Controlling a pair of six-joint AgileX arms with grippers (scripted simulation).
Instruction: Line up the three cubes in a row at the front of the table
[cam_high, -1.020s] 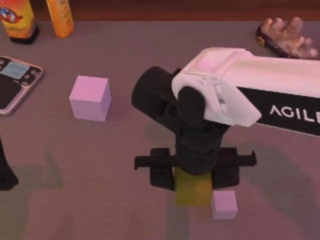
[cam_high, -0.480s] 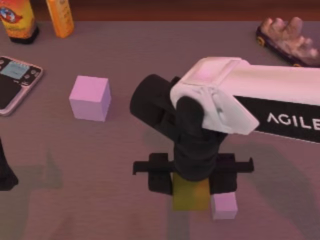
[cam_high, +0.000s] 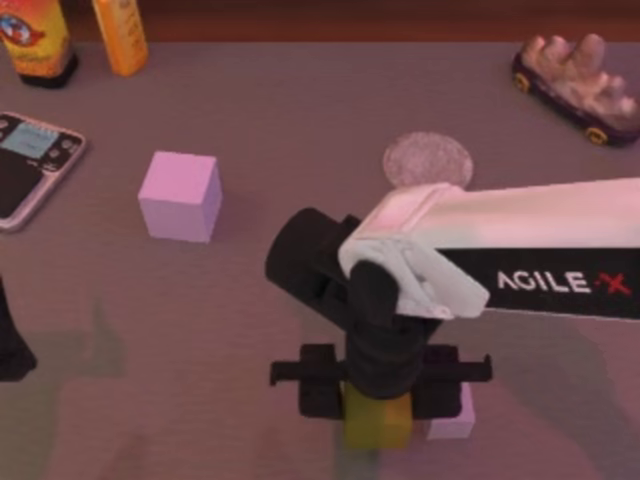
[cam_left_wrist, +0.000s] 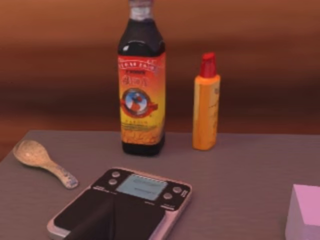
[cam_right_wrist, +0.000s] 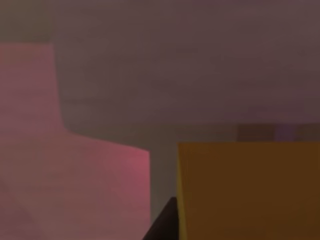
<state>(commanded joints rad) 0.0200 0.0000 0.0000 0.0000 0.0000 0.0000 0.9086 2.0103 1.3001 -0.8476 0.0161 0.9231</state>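
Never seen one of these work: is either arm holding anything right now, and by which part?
The right gripper appears to grip the mustard-yellow cube by its two opposite sides. The left arm holds nothing visible.

Matt grey-brown table (cam_high: 300, 110), dark reddish wood along its edge. Plain, smooth, matt cubes: pink (cam_high: 180, 195), mustard-yellow (cam_high: 378, 425). Silvery, grainy disc (cam_high: 428, 160); glossy dark bottle (cam_left_wrist: 141, 85).

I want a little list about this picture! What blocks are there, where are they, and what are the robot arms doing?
Pink cube: left of middle, alone.
Yellow cube: front edge, under the right gripper.
Small lilac cube: right beside the yellow one.
Left arm: parked at the left edge.
Silvery disc: behind the right arm.
Row: not finished, the pink cube stands apart.
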